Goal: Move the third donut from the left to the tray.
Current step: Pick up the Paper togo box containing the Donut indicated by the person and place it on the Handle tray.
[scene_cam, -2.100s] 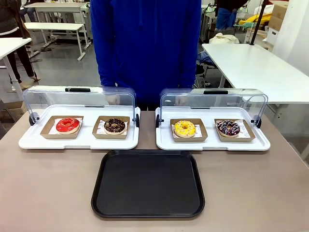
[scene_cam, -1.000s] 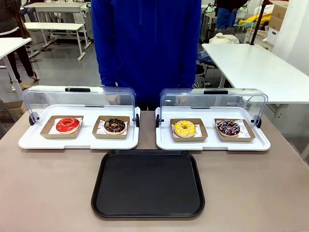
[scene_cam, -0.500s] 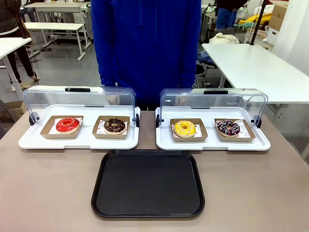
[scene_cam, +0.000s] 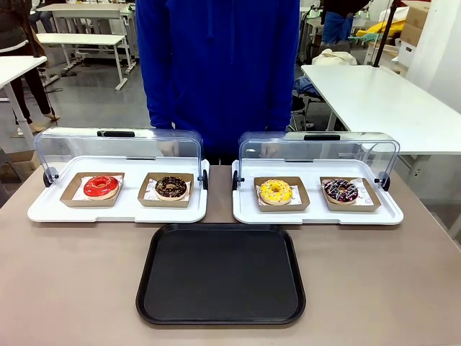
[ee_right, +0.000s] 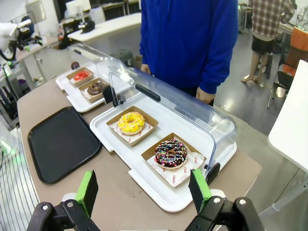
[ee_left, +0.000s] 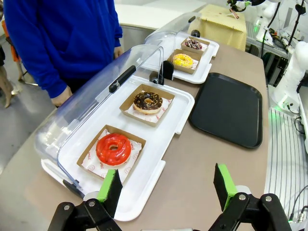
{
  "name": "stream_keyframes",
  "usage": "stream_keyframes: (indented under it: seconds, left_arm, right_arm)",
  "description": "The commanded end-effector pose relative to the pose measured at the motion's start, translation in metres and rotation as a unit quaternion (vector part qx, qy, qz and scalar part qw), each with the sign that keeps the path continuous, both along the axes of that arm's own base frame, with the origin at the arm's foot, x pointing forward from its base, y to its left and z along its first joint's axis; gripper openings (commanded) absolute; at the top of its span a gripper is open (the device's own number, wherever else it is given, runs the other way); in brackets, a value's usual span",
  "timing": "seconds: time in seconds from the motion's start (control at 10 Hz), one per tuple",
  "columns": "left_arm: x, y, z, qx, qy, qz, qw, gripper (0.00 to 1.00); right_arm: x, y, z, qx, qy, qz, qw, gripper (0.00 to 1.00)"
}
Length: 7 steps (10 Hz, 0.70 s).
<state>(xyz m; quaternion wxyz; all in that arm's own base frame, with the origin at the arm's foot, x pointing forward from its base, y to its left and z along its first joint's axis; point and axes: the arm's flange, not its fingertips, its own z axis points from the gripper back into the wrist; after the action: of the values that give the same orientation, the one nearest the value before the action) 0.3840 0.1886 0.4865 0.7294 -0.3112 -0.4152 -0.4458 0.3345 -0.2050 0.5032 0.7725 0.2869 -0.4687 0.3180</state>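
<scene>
Yellow donut point(scene_cam: 276, 191) sits in its cardboard holder point(scene_cam: 282, 207) on the right white tray point(scene_cam: 317, 217).
Left gripper point(ee_left: 167, 185) and right gripper point(ee_right: 144, 187) are spread, empty; the donut seems light, soft, icing fragile: pinch the cardboard rim.

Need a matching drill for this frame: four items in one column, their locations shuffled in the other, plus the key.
Items:
1. red donut
2. yellow donut
3. black tray
4. dark donut with coloured sprinkles

Places:
a. directly on the table, nearest the robot
b. left white tray, left spot
c. right white tray, right spot
d. right white tray, left spot

Pairs: 1-b, 2-d, 3-a, 4-c
</scene>
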Motion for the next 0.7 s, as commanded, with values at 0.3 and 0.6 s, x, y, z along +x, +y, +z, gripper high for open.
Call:
stream_keyframes:
  seconds: [0.3,0.6]
  left_arm:
    - [0.0002,0.0006,0.0024,-0.003,-0.006,-0.005,1.000,1.00]
    - [0.0002,0.0006,0.0024,-0.003,-0.006,-0.005,1.000,1.00]
  right_arm:
    - [0.0034,-0.0018,0.0027,0.001,-0.018,0.005,1.000,1.00]
    - [0.0034,-0.0018,0.0027,0.001,-0.018,0.005,1.000,1.00]
